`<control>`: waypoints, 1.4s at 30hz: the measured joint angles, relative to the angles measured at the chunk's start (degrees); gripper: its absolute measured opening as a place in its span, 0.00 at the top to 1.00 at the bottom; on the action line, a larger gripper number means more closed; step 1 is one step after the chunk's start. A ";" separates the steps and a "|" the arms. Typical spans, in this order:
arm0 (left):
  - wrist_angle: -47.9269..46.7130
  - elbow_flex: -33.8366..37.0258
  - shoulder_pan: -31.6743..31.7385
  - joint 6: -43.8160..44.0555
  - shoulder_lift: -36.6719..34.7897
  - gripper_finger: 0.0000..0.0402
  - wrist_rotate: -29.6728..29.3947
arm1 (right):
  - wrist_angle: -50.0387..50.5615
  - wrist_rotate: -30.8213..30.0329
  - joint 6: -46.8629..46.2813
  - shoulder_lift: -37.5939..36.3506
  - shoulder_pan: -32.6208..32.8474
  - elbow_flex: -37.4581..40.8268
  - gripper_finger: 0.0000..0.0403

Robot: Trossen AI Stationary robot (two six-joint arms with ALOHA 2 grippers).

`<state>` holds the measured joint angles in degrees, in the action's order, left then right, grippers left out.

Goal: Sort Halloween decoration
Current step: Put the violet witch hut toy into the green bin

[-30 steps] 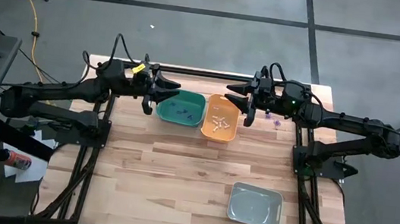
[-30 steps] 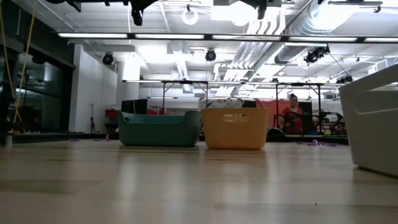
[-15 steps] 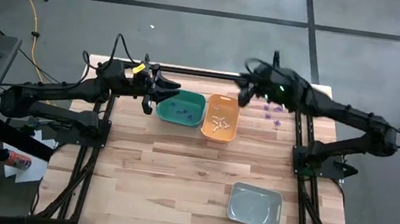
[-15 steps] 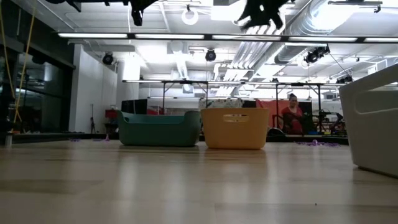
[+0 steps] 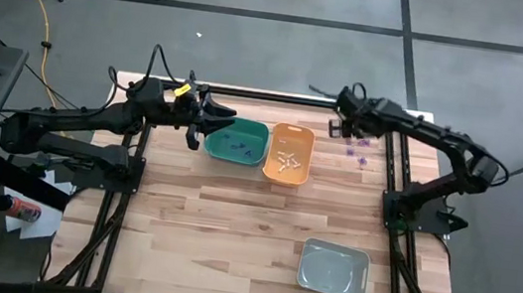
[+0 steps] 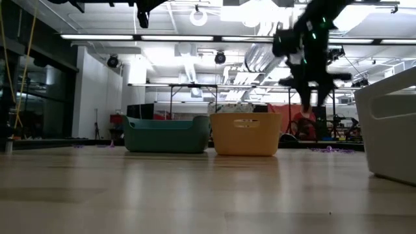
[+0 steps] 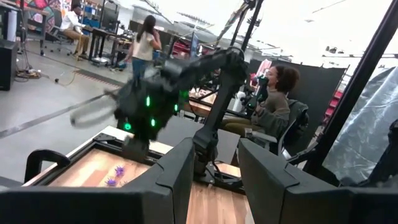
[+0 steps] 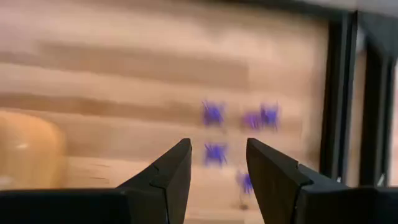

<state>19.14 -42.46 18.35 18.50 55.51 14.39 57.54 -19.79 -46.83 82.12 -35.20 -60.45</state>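
Now the right hand [image 8: 216, 177] has swung above purple trinkets [image 8: 214, 153].

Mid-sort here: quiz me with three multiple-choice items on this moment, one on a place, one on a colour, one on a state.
1. Where do the loose purple trinkets lie?
A. in the grey bin
B. on the table beside the orange bin
C. on the floor

2. Which bin holds the whitish pieces?
A. green
B. grey
C. orange

3. How is the right pincer?
A. open, empty
B. shut on a trinket
C. out of view

Answers:
1. B: they sit on bare wood right of the orange bin.
2. C: cream bits show inside it.
3. A: its fingers stand apart above the trinkets.
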 joint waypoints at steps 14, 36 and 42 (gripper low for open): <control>-0.02 -0.01 0.00 1.84 0.00 0.71 0.02 | -20.61 -1.70 -18.58 0.47 -8.69 15.38 0.63; -0.09 -0.02 0.00 2.36 0.00 0.71 0.02 | -29.23 -3.96 -34.38 0.47 -10.91 23.61 0.64; -0.33 -0.02 0.00 2.34 0.00 0.71 0.02 | -29.29 -3.71 -34.58 1.26 -11.32 23.61 0.72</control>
<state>18.81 -42.48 18.35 20.84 55.51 14.41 28.26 -23.50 -81.41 83.38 -46.52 -36.84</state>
